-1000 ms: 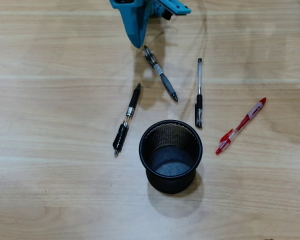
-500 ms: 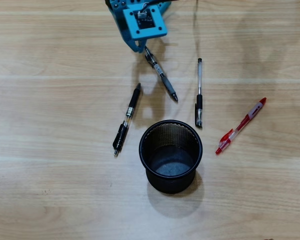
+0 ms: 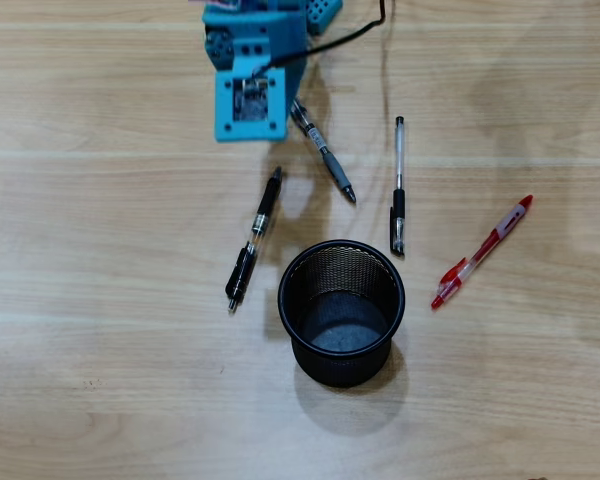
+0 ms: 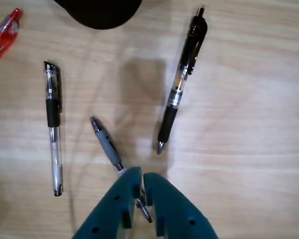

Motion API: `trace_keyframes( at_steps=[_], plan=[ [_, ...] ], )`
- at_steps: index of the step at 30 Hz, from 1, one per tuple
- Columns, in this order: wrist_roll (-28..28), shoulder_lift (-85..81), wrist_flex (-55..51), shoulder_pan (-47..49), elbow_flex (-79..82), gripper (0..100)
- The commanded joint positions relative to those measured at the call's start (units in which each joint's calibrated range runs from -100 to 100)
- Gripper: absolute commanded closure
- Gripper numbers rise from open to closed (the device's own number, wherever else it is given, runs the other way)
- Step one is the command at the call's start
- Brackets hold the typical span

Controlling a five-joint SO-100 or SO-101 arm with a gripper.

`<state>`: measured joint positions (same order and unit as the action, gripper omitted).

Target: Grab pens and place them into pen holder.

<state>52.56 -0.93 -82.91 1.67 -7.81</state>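
Note:
The pen holder (image 3: 310,356), a black mesh cup, stands upright and holds nothing. Pens lie on the table around it: a black pen (image 3: 255,240) to its left, a grey-grip pen (image 3: 325,155) above it, a capped black pen (image 3: 398,185) and a red pen (image 3: 482,252) to the right. In the wrist view my gripper (image 4: 142,175) has its jaws together save for a thin slit, over the back end of the grey-grip pen (image 4: 105,144). That pen lies flat and shows through the slit. The black pen (image 4: 182,79) is to the right, the capped pen (image 4: 53,127) to the left.
The blue arm and its camera mount (image 3: 250,95) hang over the table's top edge in the overhead view, with a black cable (image 3: 365,28) trailing to the right. The pen holder's edge (image 4: 97,12) and the red pen (image 4: 5,35) show at the top of the wrist view.
The arm has swung down and to the left in the overhead view, and its camera mount now covers the gripper. No pen has moved.

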Motion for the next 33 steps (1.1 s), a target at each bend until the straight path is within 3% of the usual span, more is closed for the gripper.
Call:
trace_keyframes(
  at_steps=[1,4,12,15,33],
  plan=[
    [0.32,5.82,0.86,-0.62,-5.31,98],
    [0.32,11.00,3.68,-0.71,-7.21,96],
    [1.26,17.45,13.07,-1.26,-8.03,79],
    [4.40,19.15,12.61,-1.44,-8.57,78],
    [4.56,31.47,13.52,-2.90,-8.75,77]
  ],
)
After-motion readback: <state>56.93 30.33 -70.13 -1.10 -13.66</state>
